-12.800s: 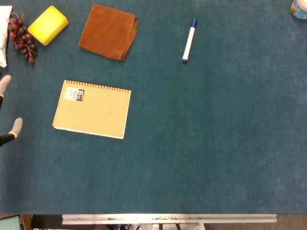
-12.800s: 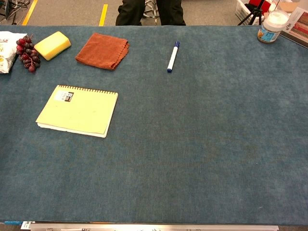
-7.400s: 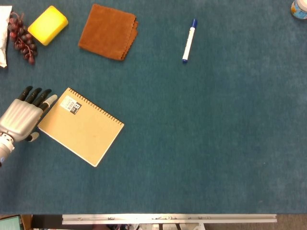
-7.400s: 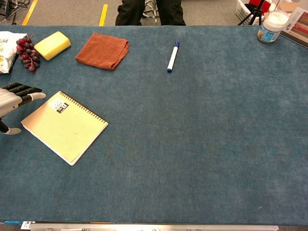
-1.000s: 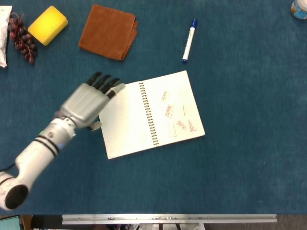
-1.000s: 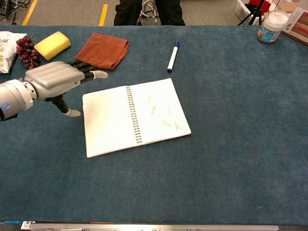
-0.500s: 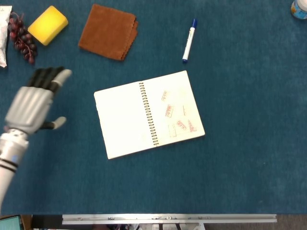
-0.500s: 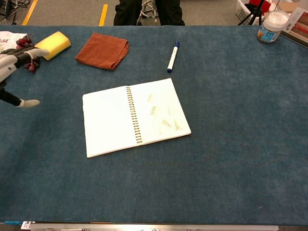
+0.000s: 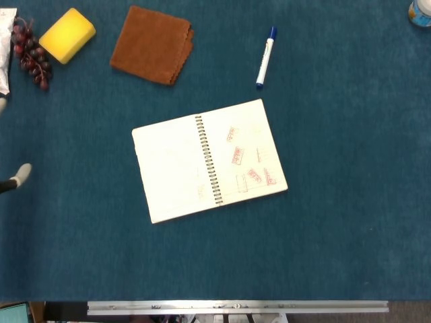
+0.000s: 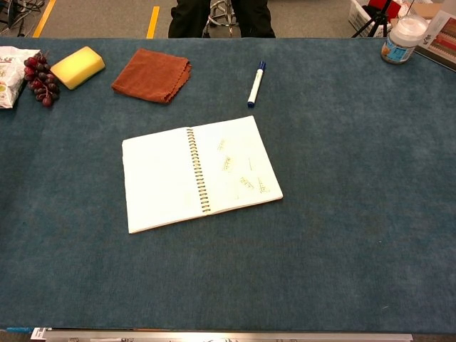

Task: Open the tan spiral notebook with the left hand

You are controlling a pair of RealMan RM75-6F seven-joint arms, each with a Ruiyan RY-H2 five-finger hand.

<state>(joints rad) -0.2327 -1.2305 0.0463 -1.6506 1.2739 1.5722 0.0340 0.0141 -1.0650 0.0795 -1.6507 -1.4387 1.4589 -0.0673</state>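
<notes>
The spiral notebook (image 9: pixel 209 160) lies open and flat near the middle of the blue table, its white pages up and its wire binding running down the centre. The right page carries small red marks. In the chest view the notebook (image 10: pixel 199 172) lies the same way, untouched. Only a pale fingertip of my left hand (image 9: pixel 19 177) shows, at the left edge of the head view. It is far from the notebook and holds nothing. The chest view shows no hand. My right hand appears in neither view.
A brown cloth (image 9: pixel 152 44) and a blue-capped marker (image 9: pixel 265 57) lie beyond the notebook. A yellow sponge (image 9: pixel 67 35), grapes (image 9: pixel 30 54) and a white packet (image 10: pixel 10 65) sit at the far left. A white jar (image 10: pixel 402 39) stands at the far right corner.
My left hand has pulled away leftward from beside the notebook, leaving the chest view. The notebook, closed in the earliest frames, stays open and still.
</notes>
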